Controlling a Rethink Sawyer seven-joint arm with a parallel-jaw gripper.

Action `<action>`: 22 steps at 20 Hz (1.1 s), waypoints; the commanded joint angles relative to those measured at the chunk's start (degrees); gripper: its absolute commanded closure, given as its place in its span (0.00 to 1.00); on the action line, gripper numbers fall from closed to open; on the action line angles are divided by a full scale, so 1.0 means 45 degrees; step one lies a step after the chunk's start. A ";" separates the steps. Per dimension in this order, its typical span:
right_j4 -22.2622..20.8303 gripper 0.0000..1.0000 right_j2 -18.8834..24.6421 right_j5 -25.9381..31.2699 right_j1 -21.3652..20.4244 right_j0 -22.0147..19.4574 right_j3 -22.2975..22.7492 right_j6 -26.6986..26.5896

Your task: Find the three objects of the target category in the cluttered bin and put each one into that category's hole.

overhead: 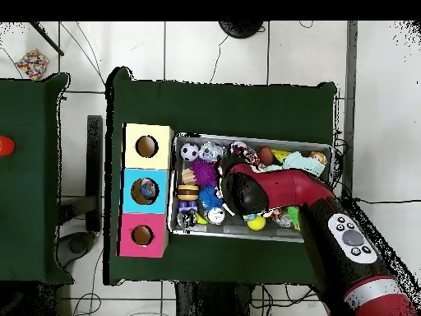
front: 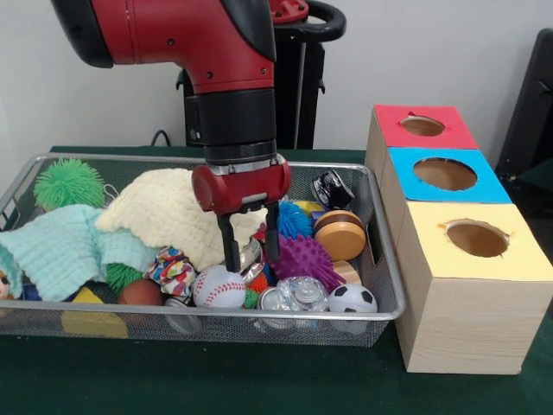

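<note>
My gripper is down in the wire bin, right of centre, fingers spread with a gap between them and nothing pinched. Tips sit among the clutter just above the baseball, with something small and shiny between them; can't tell what it is.

Target category isn't identifiable from here. Ball candidates along the bin's front edge: baseball, soccer ball at the right corner, brown ball to the left. Purple spiky ball is just right of my fingers, blue spiky ball behind it, green spiky ball in the far left corner.

Cream knitted cloth is piled mid-bin, touching one of my fingers. Mint knitted cloth drapes over the left half. Wooden yo-yo leans near the right wall. A clear plastic item lies between baseball and soccer ball.

Three boxes stand beside the bin's right end: yellow-top box nearest the camera, blue-top box in the middle, red-top box farthest back. Each has one round hole. Overhead, the blue one seems to have something inside; my arm covers the bin's middle.
</note>
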 commanded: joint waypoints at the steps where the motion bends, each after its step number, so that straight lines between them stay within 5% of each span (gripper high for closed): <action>1: -0.1809 0.00 0.0064 0.0162 0.0171 0.0641 -0.1050 -0.0716; 5: -0.1837 0.00 0.0384 0.0481 0.0543 0.0378 -0.1384 -0.0716; 11: -0.1710 0.00 0.0901 0.0174 0.0376 -0.0173 -0.0253 -0.0202; 13: -0.1353 0.00 0.1512 0.0892 0.0971 -0.0651 -0.1085 -0.0863; 22: -0.0309 0.00 0.2707 0.2446 0.2390 -0.1583 -0.0751 -0.1338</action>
